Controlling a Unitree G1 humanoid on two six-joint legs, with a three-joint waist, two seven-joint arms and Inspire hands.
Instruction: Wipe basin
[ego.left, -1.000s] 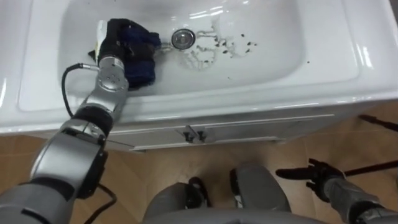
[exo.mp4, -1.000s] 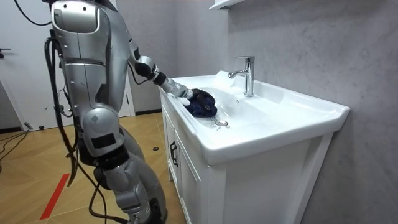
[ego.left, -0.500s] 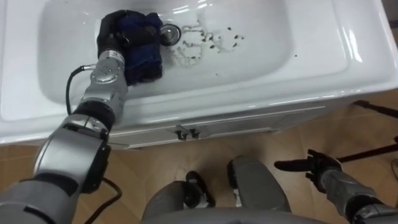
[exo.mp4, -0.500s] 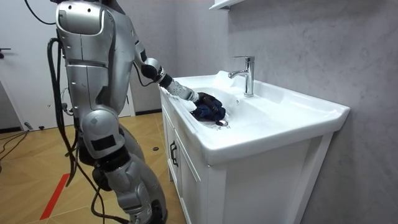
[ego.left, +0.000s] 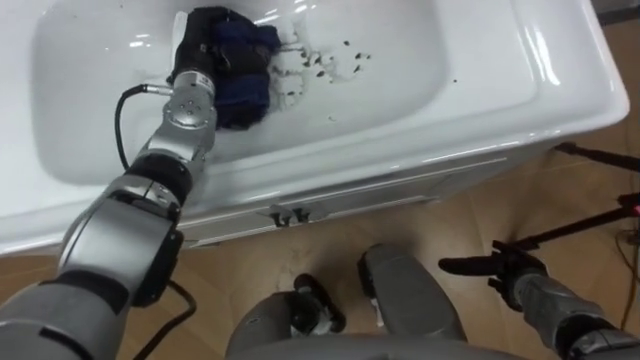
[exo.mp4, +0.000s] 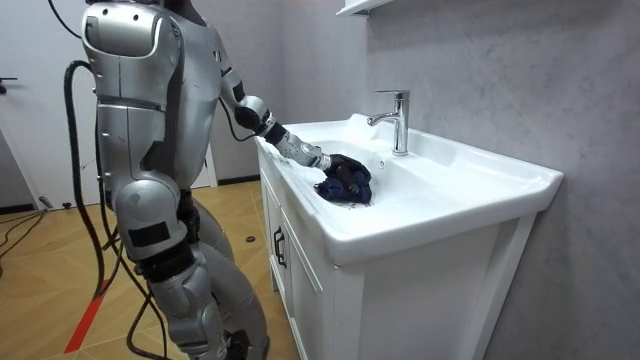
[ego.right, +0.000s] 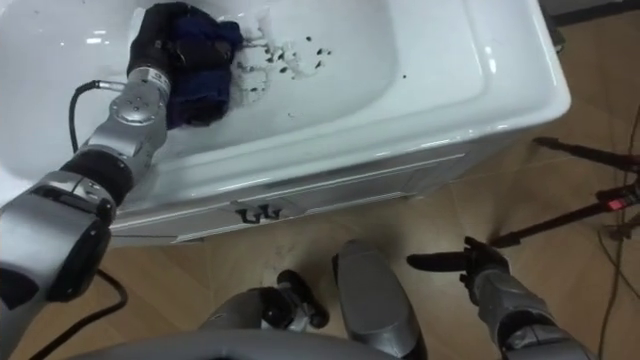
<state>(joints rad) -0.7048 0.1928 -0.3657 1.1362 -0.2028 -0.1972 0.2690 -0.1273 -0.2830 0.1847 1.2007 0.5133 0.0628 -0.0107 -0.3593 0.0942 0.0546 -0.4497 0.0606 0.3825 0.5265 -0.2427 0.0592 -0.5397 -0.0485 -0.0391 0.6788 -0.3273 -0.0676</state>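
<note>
The white basin (ego.left: 430, 90) lies below me, set in a white vanity. A dark blue cloth (ego.left: 245, 75) sits bunched at the bottom of the bowl, over the spot where the drain was. My left hand (ego.left: 200, 40) rests on top of the cloth with its fingers curled into it. Dark specks and smears (ego.left: 330, 65) lie on the bowl just right of the cloth. In the room view the cloth (exo.mp4: 347, 182) is near the middle of the bowl, in front of the faucet. My right hand (ego.left: 500, 268) hangs low beside the cabinet, fingers straight and holding nothing.
A chrome faucet (exo.mp4: 395, 120) stands at the back of the basin. The cabinet doors (ego.left: 285, 215) with small handles are shut below the rim. Black tripod legs (ego.left: 590, 155) stand on the wooden floor to my right. A grey wall backs the vanity.
My left hand has pushed the cloth to the right along the bowl, over the drain and up to the specks. The eye view has shifted as well.
</note>
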